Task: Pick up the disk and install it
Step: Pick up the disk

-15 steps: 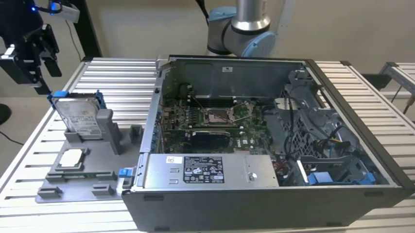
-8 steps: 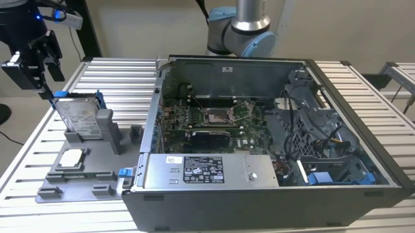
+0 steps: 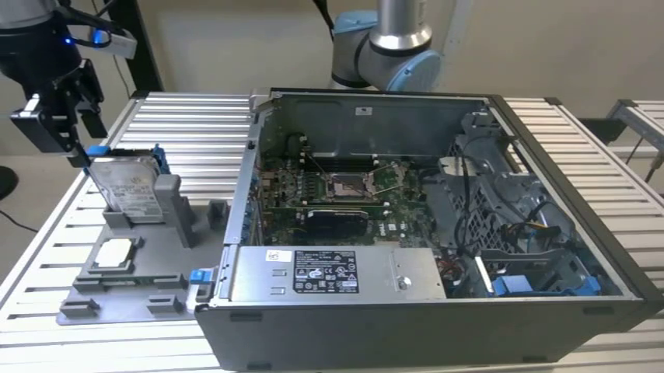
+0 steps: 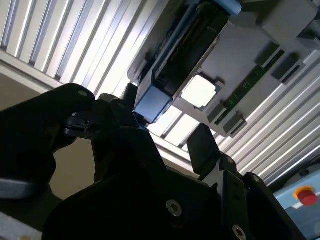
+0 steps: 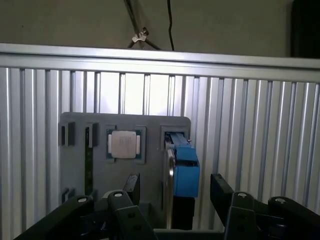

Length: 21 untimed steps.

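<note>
The disk (image 3: 129, 187) stands upright on its edge in a grey holder (image 3: 171, 203) at the exterior view's left, silver with a white label and a blue bracket (image 3: 98, 150) at its top corner. My gripper (image 3: 80, 153) hangs just over that corner. In the first wrist view the disk (image 5: 170, 175) shows edge-on, and the gripper (image 5: 175, 191) is open with one black finger (image 5: 131, 186) on each side of it, apart from it. The second wrist view shows the blue bracket (image 4: 152, 102) between the gripper's (image 4: 165, 127) spread fingers.
The holder's flat grey base (image 3: 155, 273) also carries a small square silver chip (image 3: 114, 255). Right beside it lies the open computer case (image 3: 581, 233), with a motherboard (image 3: 332, 194), a grey power supply box (image 3: 332, 272) and blue-tabbed bays (image 3: 539, 286). A slatted metal table (image 3: 186, 124) lies under everything.
</note>
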Tool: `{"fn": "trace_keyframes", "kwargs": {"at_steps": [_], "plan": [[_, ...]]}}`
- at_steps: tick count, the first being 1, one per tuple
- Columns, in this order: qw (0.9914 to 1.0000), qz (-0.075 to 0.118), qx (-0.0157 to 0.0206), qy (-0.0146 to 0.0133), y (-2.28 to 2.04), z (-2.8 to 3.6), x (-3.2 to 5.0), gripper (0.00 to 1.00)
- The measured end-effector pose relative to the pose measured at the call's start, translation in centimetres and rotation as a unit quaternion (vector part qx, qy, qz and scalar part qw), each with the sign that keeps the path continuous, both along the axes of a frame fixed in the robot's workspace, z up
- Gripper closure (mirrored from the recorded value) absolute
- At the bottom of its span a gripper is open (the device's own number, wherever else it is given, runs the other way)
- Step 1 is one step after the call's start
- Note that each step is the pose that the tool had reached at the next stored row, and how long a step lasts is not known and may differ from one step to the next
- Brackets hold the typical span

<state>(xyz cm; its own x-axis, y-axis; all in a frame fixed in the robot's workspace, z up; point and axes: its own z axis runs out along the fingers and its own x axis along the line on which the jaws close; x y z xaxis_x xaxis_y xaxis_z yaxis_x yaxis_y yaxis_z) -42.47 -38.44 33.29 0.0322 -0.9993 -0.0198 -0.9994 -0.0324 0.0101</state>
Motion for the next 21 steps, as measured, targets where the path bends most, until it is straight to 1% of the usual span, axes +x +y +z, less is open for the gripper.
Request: {"fn": "trace_keyframes", "kwargs": {"at_steps": [7,21], "plan": [[1.0,-0.002,0.0,0.0,0.15,-1.22,0.13,0.0],[0.99996,-0.008,0.0,0.0,0.37,-3.17,0.13,0.0]]}}
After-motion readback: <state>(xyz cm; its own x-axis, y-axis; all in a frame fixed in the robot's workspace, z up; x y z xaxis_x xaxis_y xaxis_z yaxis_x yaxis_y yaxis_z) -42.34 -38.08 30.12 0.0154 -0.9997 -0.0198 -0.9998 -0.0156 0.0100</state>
